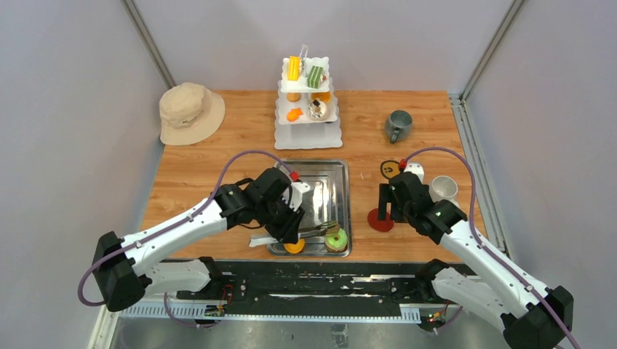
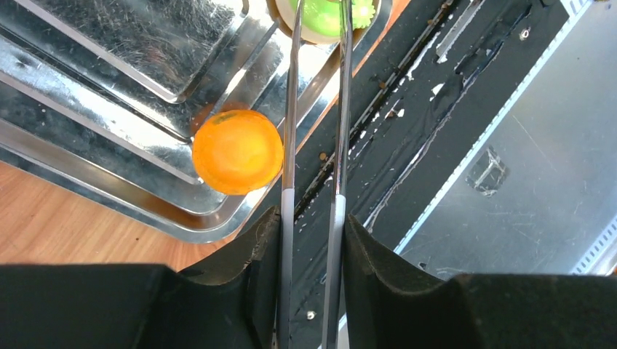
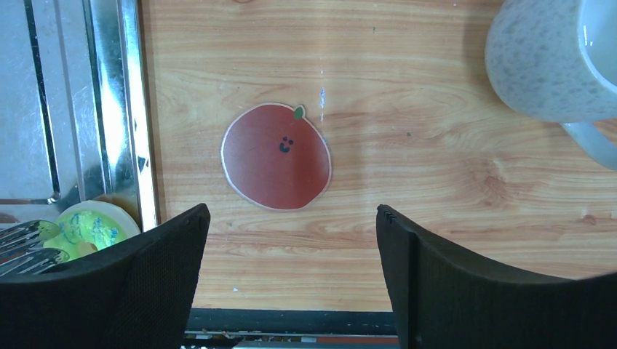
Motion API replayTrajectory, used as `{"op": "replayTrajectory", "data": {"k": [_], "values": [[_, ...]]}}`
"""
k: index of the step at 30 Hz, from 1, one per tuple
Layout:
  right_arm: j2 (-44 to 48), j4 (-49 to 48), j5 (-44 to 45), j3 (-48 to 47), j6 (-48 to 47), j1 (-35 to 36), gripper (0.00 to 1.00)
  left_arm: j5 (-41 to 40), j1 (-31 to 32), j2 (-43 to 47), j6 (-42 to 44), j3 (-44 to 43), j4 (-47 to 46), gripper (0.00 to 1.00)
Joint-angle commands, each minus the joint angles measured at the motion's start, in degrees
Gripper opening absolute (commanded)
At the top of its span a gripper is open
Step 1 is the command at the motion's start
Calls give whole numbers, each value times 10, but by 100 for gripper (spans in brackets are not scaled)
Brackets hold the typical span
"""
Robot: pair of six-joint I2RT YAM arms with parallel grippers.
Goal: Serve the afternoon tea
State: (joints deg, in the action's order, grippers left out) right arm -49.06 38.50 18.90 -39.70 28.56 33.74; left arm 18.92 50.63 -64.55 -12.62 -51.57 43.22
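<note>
Left claw point(image 2: 313, 222) grips tongs point(image 2: 289, 131); right claw point(image 3: 291, 211) gapes above wooden table point(image 1: 240, 138) between grey walls point(image 1: 73, 109).

Your workspace is a rectangular table of pale-brown wood-grain board point(image 1: 211, 182), boxed in on three sides by plain matte grey-white wall panels point(image 1: 342, 36), at the left, the back and the right. Slim silver metal posts point(image 1: 149, 45) rise at the two back corners (on the right, a matching rail runs along the table's edge). A scuffed black mounting strip point(image 1: 313, 280) lines the near edge, with a dull grey metal surface point(image 1: 291, 336) below it. The light falls soft and even, throwing only faint shadows on the wood.
</note>
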Motion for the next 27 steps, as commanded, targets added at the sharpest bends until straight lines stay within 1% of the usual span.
{"op": "replayTrajectory", "data": {"k": [1,6,10,17,22,27], "values": [[-2,-4,-5,-14,4,4,84,1,6,-4,3,-7,-4,36],[0,-4,-3,-12,2,4,84,14,6,-13,8,-5,-5,37],[-3,-5,-5,-10,3,4,84,27,6,-24,12,-2,-3,39],[0,-8,-15,0,14,4,83,-40,6,-9,13,-17,-4,39],[0,-10,-14,0,10,4,84,-41,6,-19,17,-33,23,40],[0,-11,-18,0,10,4,84,-29,6,-14,13,-34,23,41]]}}
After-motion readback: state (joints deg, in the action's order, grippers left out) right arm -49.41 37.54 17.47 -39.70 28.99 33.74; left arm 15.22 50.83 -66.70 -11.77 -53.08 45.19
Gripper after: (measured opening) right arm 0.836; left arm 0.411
